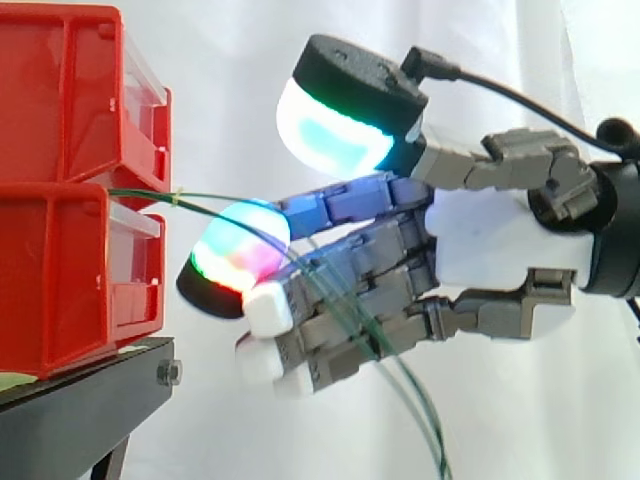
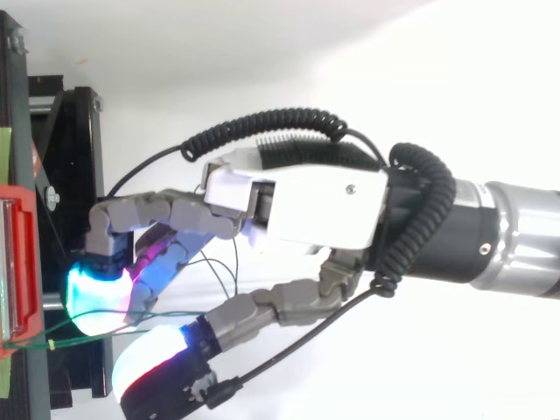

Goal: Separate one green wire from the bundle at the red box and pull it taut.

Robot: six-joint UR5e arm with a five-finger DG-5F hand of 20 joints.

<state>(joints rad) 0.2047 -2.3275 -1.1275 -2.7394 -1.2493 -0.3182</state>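
The green wires (image 1: pixel 150 194) leave the red box (image 1: pixel 60 270) at centre left and cross my fingers (image 1: pixel 350 215). Risk: the strands lie close together, so closing may catch two, or a thin one may slip out. They look thin, tied near the box, slack, sagging toward lower right. My fingers are about half open, curled, pinching nothing.
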